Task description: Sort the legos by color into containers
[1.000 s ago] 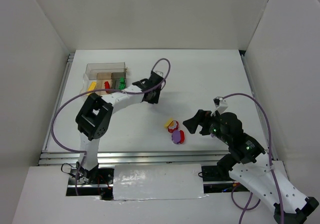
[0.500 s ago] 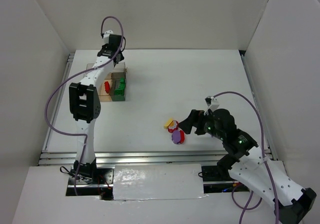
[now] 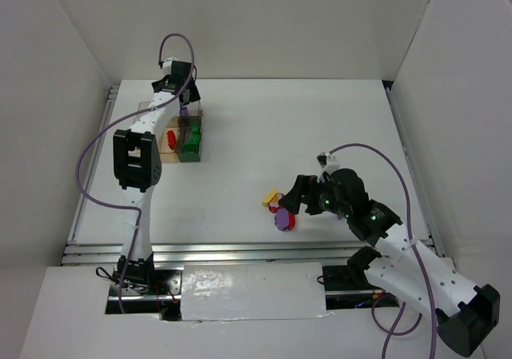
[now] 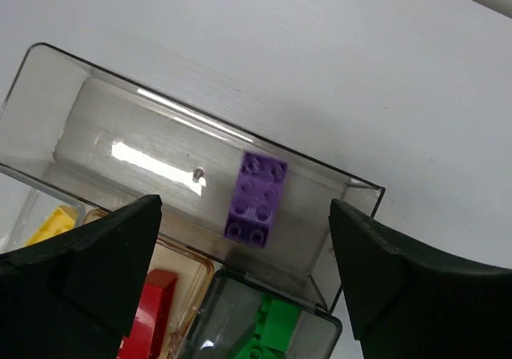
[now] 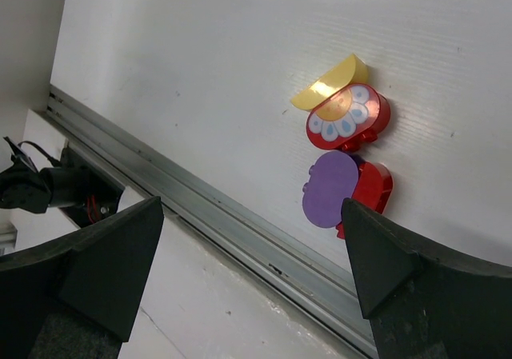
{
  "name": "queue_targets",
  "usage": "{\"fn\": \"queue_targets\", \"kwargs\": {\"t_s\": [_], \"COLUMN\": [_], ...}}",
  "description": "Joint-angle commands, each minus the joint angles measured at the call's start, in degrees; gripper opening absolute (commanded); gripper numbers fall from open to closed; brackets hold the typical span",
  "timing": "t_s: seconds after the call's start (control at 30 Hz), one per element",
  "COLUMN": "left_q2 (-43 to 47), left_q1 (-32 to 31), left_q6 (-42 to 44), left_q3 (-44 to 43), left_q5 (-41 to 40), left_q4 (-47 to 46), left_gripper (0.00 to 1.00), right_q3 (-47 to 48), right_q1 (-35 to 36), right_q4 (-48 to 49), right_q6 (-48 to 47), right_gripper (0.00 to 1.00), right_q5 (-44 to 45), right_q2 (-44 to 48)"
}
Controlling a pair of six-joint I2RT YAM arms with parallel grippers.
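Note:
The clear box (image 4: 48,55) of containers sits at the far left of the table (image 3: 320,119). My left gripper (image 4: 245,207) hangs open above it. A purple brick (image 4: 257,199) lies loose in the far long compartment, below the jaws. Other compartments hold a yellow piece (image 4: 52,223), a red piece (image 4: 148,311) and green bricks (image 4: 268,327). Near the front middle lies a small pile: a yellow disc (image 5: 332,83), a red disc with white petals (image 5: 348,119), a purple disc (image 5: 330,189) and a red piece (image 5: 372,189). My right gripper (image 3: 298,199) hovers open just right of the pile.
White walls close the table on three sides. A metal rail (image 5: 240,231) runs along the near edge, close to the pile. The left arm's purple cable (image 3: 172,43) loops above the box (image 3: 160,111).
My left arm swung from mid-table to the box, then opened; the purple brick now lies in the far compartment. The right gripper moved left, closer to the pile.

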State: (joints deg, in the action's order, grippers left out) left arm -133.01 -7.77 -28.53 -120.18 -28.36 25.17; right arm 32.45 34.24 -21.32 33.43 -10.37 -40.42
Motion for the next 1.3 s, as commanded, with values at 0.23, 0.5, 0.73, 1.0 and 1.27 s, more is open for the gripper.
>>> {"fn": "queue_targets", "kwargs": {"t_s": [0.23,0.5,0.73,1.0,1.27], "left_q2": [15.28,38.59,47.48,50.03,61.19], "left_q1": [-0.31,-18.48,-39.58,-52.61,-53.23], "left_q6": [-0.30,3.57,-4.50,-19.88,-23.41], "left_q3": [4.50,36.47,54.16,59.53,64.72], "left_q5": [-1.36,6.90,10.52,-1.60,-2.76], "left_q4": [-0.21,-5.71,-8.29,-2.15,7.60], "left_gripper": [0.99,0.99,1.00,0.99,1.00], "right_q3": [1.74,6.13,8.25,8.33,6.40], "right_q1": [-0.22,-0.31,-0.58,-0.58,-8.99], "right_q4": [2.17,-8.46,-15.94,-23.23,-23.78], "right_q6": [-0.12,5.76,7.17,18.12,25.20], "right_gripper": [1.00,1.00,1.00,1.00,1.00], "right_q5": [1.74,19.94,25.39,38.20,39.84], "right_q2": [-1.15,2.44,5.27,3.61,-5.69]}}
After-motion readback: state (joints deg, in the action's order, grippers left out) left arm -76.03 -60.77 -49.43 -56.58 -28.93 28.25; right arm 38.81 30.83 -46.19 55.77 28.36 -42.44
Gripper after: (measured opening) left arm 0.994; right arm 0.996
